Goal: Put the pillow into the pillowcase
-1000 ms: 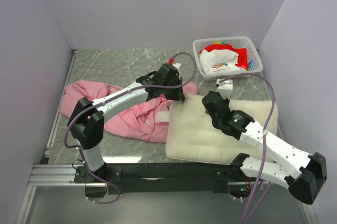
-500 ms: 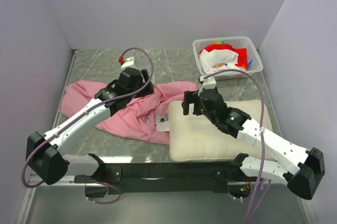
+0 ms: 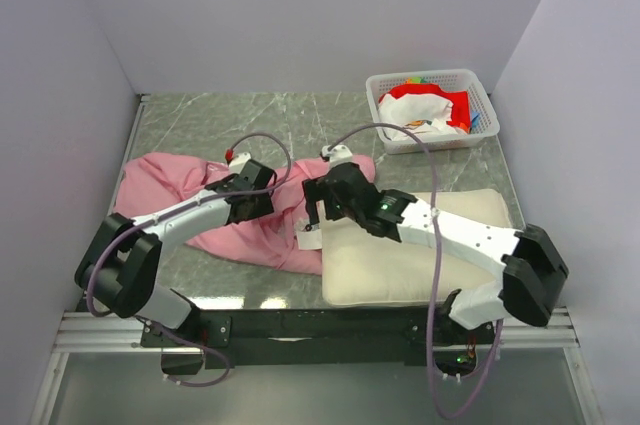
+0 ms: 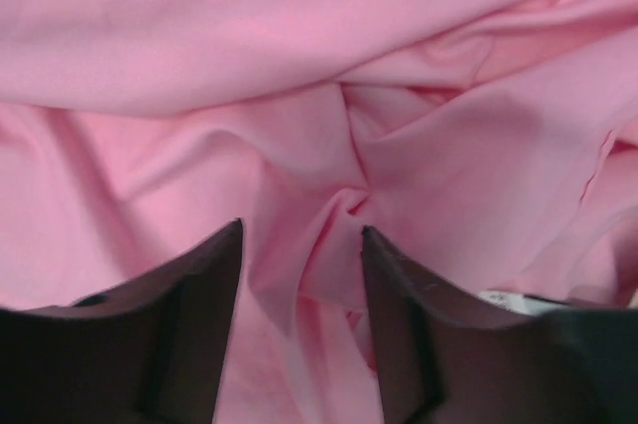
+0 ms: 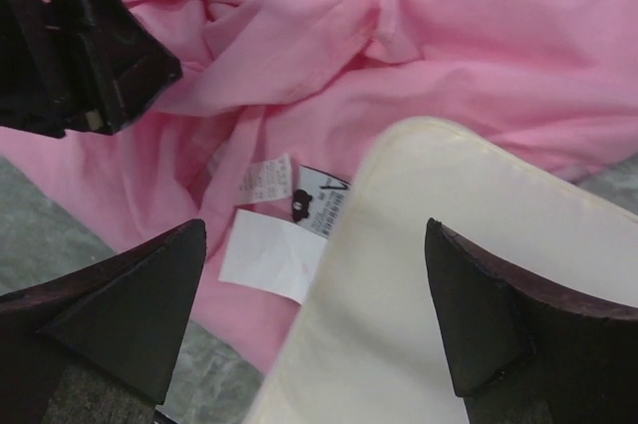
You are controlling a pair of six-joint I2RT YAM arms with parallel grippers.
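Note:
The pink pillowcase (image 3: pixel 165 185) lies crumpled on the left half of the table, filling the left wrist view (image 4: pixel 319 65). The cream pillow (image 3: pixel 400 265) lies flat to its right, its left edge against the pink cloth (image 5: pixel 478 45). My left gripper (image 3: pixel 260 203) (image 4: pixel 301 229) is low over the pillowcase, open, with a raised fold of pink fabric between its fingers (image 4: pixel 189 324). My right gripper (image 3: pixel 314 217) (image 5: pixel 315 224) hovers wide open over the pillow's far-left corner (image 5: pixel 439 195) and the white labels (image 5: pixel 264 254) on the pillowcase, holding nothing.
A white basket (image 3: pixel 425 76) holding red and white cloth (image 3: pixel 425 115) stands at the back right. Grey walls close in the marble table on three sides. The left gripper's black body (image 5: pixel 80 45) shows at the top left of the right wrist view, close by.
Both grippers have opened. The left one dropped back onto the pillowcase's middle. The right one swung left from over the pillow to its far-left corner, close to the left gripper.

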